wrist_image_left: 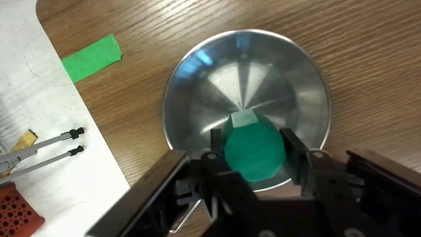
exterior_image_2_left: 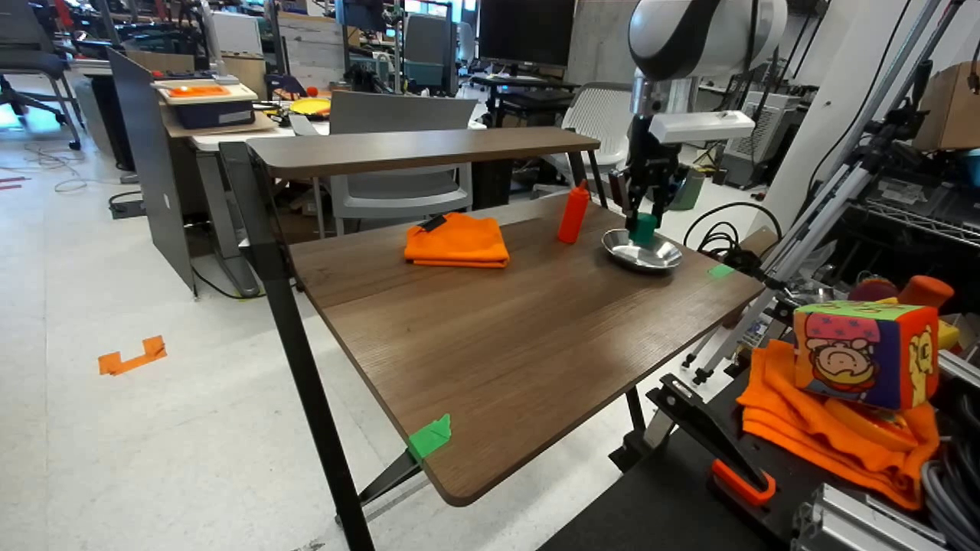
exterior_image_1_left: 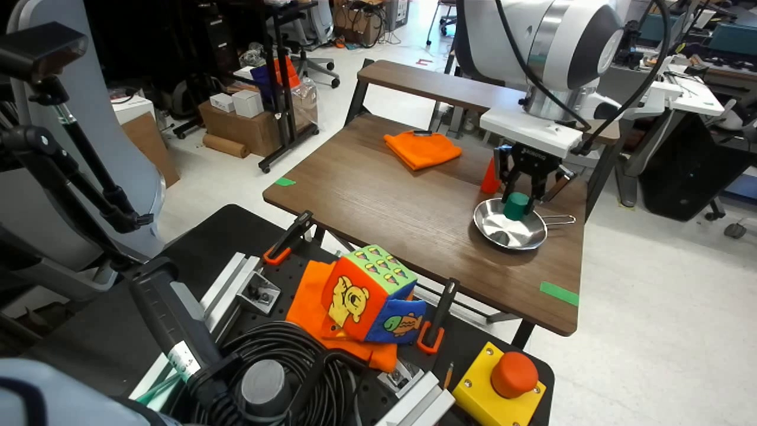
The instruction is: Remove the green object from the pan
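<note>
The silver pan (exterior_image_1_left: 535, 235) stands on the brown table, and it also shows in an exterior view (exterior_image_2_left: 664, 260) and the wrist view (wrist_image_left: 296, 82). The green object (exterior_image_1_left: 517, 207) is a small dark green block over the handle side of the pan; it also shows in an exterior view (exterior_image_2_left: 643, 231) and the wrist view (wrist_image_left: 256, 154). My gripper (wrist_image_left: 252, 141) points down with a finger against each side of the block and looks shut on it. The block's underside is hidden, so I cannot tell whether it touches the pan.
A red bottle (exterior_image_1_left: 489, 178) stands behind the pan, close to the gripper. A folded orange cloth (exterior_image_1_left: 423, 151) lies farther along the table. The pan's wire handle (exterior_image_1_left: 559, 220) points to the table edge. Green tape (exterior_image_1_left: 559, 293) marks a corner.
</note>
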You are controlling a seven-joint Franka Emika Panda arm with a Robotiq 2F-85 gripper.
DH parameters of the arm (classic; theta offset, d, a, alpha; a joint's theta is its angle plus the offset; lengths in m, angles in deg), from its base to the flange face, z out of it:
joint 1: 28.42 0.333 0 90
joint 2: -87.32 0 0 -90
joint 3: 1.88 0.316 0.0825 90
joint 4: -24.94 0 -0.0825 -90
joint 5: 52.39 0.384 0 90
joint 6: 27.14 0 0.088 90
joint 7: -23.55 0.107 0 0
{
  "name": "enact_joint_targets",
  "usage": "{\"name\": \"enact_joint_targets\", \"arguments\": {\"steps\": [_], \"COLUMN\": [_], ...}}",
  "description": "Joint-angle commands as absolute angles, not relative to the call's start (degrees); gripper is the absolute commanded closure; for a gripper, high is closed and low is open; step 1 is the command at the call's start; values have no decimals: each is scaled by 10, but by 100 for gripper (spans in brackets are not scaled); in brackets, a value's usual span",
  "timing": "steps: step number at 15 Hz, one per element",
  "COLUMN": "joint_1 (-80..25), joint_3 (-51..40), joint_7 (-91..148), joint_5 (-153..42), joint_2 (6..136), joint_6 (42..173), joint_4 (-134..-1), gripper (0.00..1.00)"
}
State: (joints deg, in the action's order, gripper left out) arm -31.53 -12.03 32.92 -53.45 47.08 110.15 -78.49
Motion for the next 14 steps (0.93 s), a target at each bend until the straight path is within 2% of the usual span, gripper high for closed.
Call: {"name": "enact_joint_targets", "arguments": {"steps": [1, 6, 14], "joint_1": [-293, -276, -246], "joint_3": [-120, -71, -42], "joint_7": [333, 316, 323], "joint_5": [-559, -548, -563], "joint_2": [599, 685, 644], "joint_6": [1148, 1174, 1187], "joint_4": [-923, -1025, -1058], "gripper": [80, 80, 80]}}
